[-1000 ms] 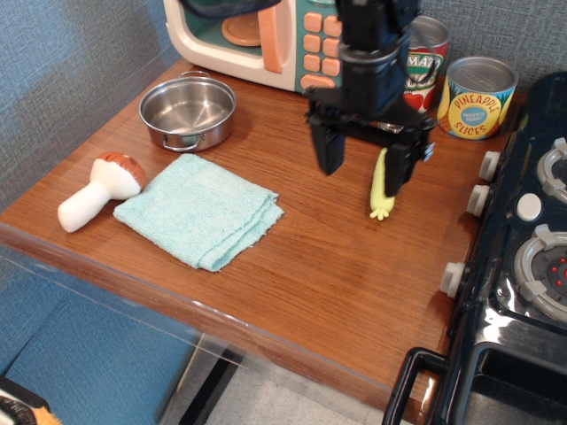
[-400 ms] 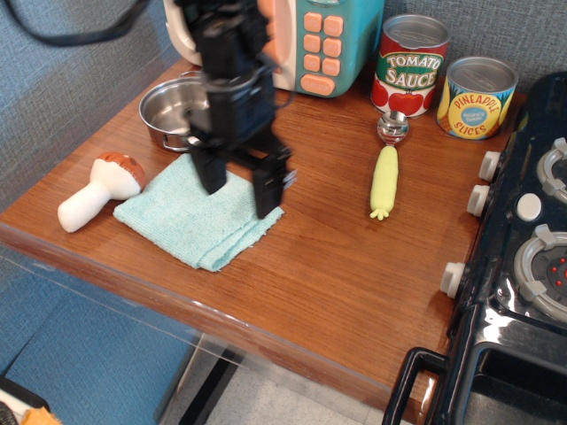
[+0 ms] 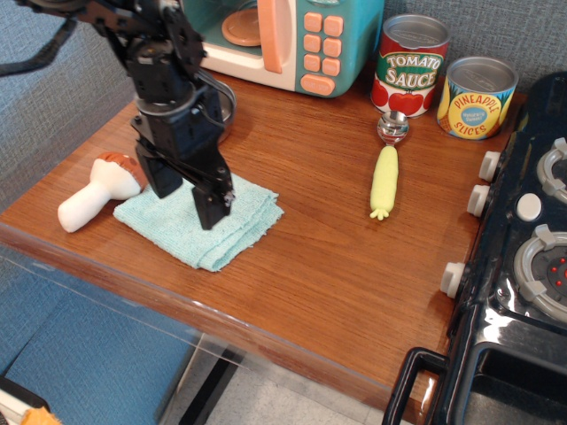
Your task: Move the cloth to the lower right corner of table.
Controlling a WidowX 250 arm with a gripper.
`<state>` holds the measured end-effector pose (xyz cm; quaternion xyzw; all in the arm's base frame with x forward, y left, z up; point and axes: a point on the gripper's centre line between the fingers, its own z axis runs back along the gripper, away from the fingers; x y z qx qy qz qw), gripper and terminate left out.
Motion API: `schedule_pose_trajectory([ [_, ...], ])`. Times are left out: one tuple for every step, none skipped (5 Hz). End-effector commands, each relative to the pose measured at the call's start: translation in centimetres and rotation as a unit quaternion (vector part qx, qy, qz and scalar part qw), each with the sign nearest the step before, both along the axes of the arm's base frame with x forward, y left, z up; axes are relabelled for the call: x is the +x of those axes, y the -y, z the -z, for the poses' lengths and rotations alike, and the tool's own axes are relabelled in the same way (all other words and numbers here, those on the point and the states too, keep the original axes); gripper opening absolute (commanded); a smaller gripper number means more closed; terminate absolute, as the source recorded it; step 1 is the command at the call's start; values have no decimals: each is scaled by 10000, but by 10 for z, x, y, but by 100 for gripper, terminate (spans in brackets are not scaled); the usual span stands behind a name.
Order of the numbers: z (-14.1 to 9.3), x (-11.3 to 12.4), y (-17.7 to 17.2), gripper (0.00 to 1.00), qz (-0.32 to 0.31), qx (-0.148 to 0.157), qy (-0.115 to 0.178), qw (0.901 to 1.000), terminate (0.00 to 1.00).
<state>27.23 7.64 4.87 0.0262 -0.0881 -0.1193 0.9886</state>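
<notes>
the gripper (image 3: 188, 193) hovers, fingers spread, over the cloth (image 3: 199, 221) near the table's (image 3: 337, 266) front-left edge; next, descend and pinch it.

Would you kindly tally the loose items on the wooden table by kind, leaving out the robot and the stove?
Cans: 2, tomato sauce can and pineapple slices can
Cloths: 1, teal cloth
Toy mushrooms: 1, toy mushroom
Scoops: 1, yellow-handled scoop
Toy microwaves: 1, toy microwave
Steel pots: 1, steel pot, mostly hidden behind the arm
Total: 7
</notes>
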Motion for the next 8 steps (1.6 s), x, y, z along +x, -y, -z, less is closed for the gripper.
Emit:
schedule_pose_trajectory([
  [6,16,-26,100,-310,143,39,9994,0],
  [20,21,-26,100,-265,299,-114,9991,0],
  [36,17,-24,100,-346,278,-316,9985,0],
  [47,3,-19,100,-545,129,-493,9972,0],
  [36,-2,-2,100,-749,-56,-351,9966,0],
  [27,-1,40,100,-547,-73,-272,9981,0],
  [32,0,87,100,-157,-3,-337,9993,0],
  [44,2,129,100,24,60,-511,9987,0],
])
